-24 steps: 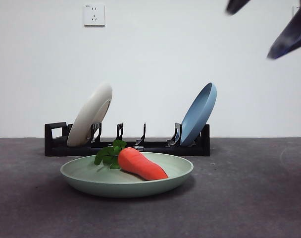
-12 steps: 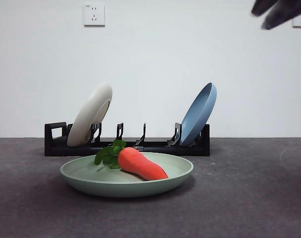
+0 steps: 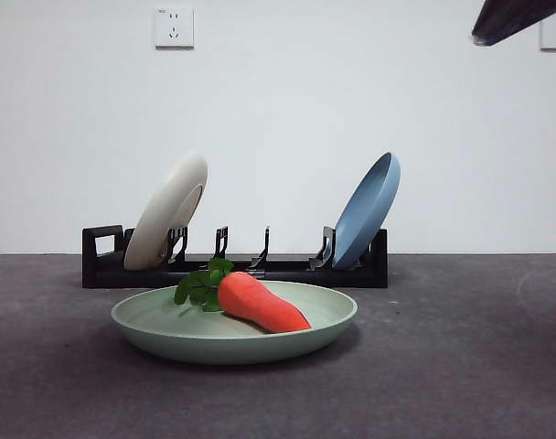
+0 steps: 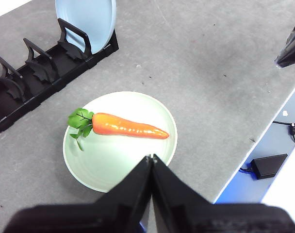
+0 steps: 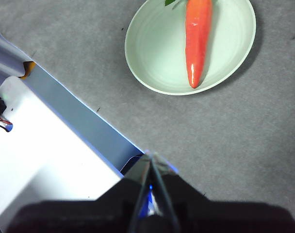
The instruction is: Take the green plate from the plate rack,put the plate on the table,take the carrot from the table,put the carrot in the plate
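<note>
Carrot (image 3: pixel 260 304) lies in green plate (image 3: pixel 168 331) on table (image 3: pixel 461 366).
Left gripper (image 4: pixel 151 158) and right gripper (image 5: pixel 150 156): jaws closed, empty, raised clear.

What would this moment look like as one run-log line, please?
carrot: lying in green plate | plate: flat on table | both grippers: shut, empty, raised clear

Both grippers — left (image 4: pixel 151 158), right (image 5: pixel 150 156) — hang raised, jaws closed, empty.

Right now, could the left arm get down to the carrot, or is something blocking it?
Probably yes. The left gripper, shut, hangs above the green plate, and the carrot lies uncovered there.
</note>
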